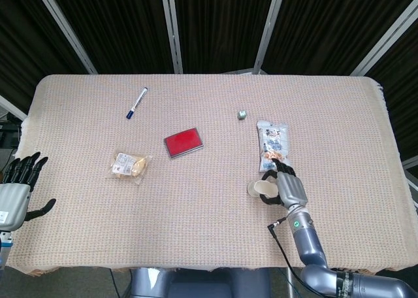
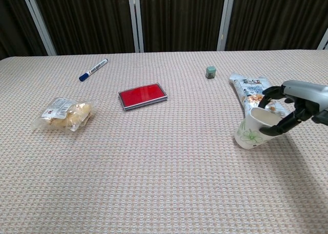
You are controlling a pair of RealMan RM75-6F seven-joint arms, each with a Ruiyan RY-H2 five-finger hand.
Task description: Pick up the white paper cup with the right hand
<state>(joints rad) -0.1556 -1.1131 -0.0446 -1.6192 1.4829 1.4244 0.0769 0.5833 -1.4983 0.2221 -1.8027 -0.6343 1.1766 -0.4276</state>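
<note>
The white paper cup [image 2: 252, 129] with a green leaf print rests tilted on the table at the right, its mouth turned toward my right hand [image 2: 292, 106]. That hand grips the cup at its rim, with thumb and fingers around the outside of the wall. In the head view the cup [image 1: 259, 189] shows just left of the right hand [image 1: 287, 188], near the front right of the table. My left hand [image 1: 17, 188] stays off the table's left edge with its fingers spread and nothing in them.
A snack packet [image 2: 252, 96] lies just behind the cup. A small grey-green cube [image 2: 210, 72], a red flat case [image 2: 143, 96], a bagged pastry [image 2: 65, 113] and a blue marker [image 2: 93, 69] lie on the woven tablecloth [image 2: 154, 182].
</note>
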